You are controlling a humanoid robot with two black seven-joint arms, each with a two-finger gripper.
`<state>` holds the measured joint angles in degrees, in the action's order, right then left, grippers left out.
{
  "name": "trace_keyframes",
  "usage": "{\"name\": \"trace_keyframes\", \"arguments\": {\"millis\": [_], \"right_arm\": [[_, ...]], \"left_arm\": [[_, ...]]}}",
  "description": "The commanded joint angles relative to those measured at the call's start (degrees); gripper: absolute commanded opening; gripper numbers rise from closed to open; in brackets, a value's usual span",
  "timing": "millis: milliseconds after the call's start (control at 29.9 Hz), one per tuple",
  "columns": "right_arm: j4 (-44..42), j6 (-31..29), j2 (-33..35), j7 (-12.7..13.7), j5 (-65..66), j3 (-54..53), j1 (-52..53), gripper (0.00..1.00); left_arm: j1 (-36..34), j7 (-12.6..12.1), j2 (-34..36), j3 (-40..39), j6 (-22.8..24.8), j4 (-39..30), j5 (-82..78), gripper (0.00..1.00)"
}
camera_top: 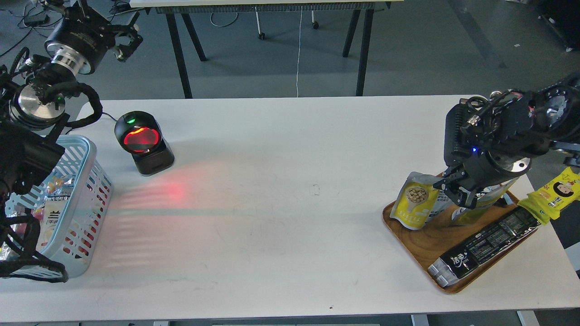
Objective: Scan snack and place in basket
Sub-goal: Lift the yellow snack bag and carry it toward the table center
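On the wooden tray (421, 244) lies a long black packet (482, 246); above the tray's far side the right gripper (457, 192) pinches the snack (414, 203) upright. Far left of the tray sit the basket (86, 203) and scanner (142, 142). Beyond, the left gripper (127, 40) hangs; whether its fingers are parted cannot be made out.

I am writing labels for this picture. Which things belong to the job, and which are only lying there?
Job: snack held in the right gripper; scanner; basket.
Lying about: black packet on the wooden tray; yellow packet beside it.
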<state>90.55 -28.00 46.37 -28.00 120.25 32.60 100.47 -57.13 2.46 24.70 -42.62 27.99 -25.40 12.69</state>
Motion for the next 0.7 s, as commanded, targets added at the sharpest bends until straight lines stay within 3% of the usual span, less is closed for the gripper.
{"name": "trace_keyframes", "arguments": {"millis": [0,301,668], "right_arm": [[0.8,0.0,-0.3,0.0,-0.9,-0.5,2.2,0.0],[1.5,0.0,-4.3,0.0,-4.0,-4.6,6.8,0.0],[-5.5,0.0,-19.9,0.0,-7.2,-9.4,5.2,0.0]], "left_arm": [[-0.1,0.0,0.0,0.0,0.0,0.0,0.0,1.0],[-0.2,0.0,0.0,0.0,0.0,0.0,0.1,1.0],[-0.2,0.0,0.0,0.0,0.0,0.0,0.1,1.0]]}}
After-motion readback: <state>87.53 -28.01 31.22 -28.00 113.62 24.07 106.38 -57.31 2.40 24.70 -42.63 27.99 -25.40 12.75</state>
